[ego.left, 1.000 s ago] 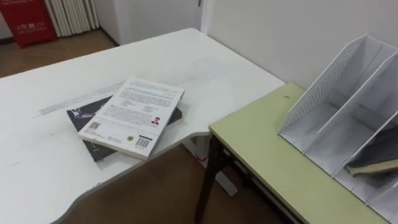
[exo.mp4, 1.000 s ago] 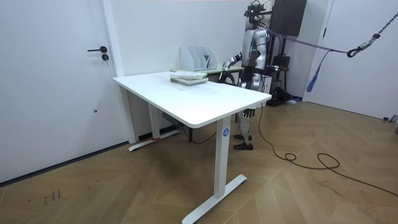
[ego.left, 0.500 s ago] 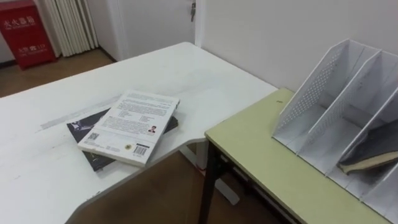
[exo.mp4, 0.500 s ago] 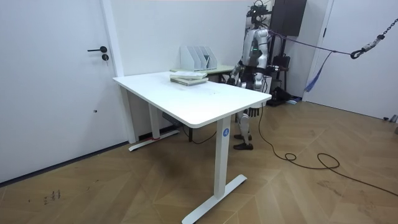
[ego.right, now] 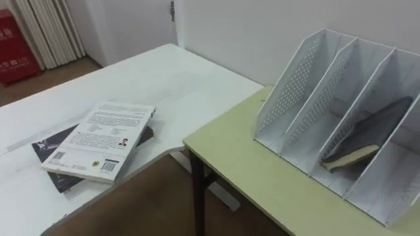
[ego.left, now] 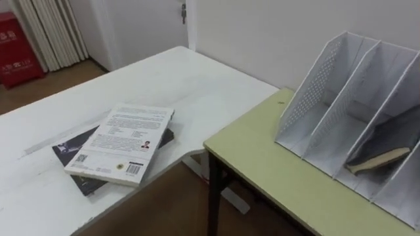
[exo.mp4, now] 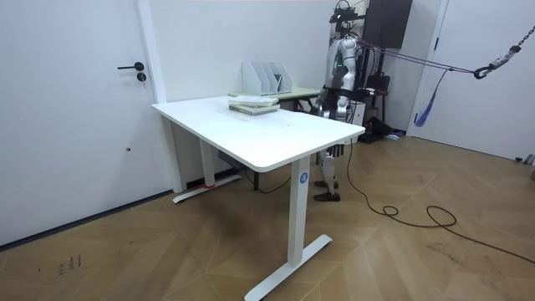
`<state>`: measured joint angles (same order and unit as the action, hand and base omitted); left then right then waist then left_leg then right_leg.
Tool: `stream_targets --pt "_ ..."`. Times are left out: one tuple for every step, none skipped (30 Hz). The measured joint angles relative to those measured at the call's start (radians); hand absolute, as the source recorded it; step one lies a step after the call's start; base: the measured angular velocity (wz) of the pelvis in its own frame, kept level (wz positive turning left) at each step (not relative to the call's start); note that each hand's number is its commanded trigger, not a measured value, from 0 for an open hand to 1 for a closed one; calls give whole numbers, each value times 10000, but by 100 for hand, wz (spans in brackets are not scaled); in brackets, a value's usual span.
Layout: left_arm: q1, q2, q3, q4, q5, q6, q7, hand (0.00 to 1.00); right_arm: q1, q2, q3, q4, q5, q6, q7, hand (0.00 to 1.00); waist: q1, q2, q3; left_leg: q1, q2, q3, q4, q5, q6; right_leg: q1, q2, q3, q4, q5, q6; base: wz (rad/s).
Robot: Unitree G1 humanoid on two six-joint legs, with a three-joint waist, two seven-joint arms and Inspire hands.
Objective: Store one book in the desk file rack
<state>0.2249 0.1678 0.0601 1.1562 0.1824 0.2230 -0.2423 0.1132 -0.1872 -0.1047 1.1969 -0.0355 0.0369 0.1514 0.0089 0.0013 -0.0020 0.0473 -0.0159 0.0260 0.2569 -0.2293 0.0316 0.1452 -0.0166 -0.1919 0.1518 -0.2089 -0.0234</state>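
Note:
A white-covered book [ego.left: 121, 141] lies on top of a dark book [ego.left: 68, 150] near the edge of the white table [ego.left: 184, 78]. To the right, on the green desk [ego.left: 262, 164], stands the white perforated file rack [ego.left: 308, 85] with several slots. A book [ego.left: 377, 159] leans inside one of its right-hand slots, pages outward. In the room view I stand behind the white table's far corner, beside the rack [exo.mp4: 266, 75], with my left hand [exo.mp4: 321, 104] low by my hip.
Wooden floor shows in front of where the two tables meet. A wall runs close behind the rack. A red box [ego.left: 13, 46] and a radiator stand at the far left, with a door [ego.left: 164, 26] beyond the white table.
The arm that reached toward the rack a second ago has come down to my side. My view has shifted right, so the books and rack sit further left in the picture.

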Motion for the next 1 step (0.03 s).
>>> stream_targets --pt "-9 -3 3 -10 92 30 -6 0 -31 8 -27 46 16 13 -23 0 -35 0 0 -4 0 6 2 0 0 0 0 -8 7 0 0 0"
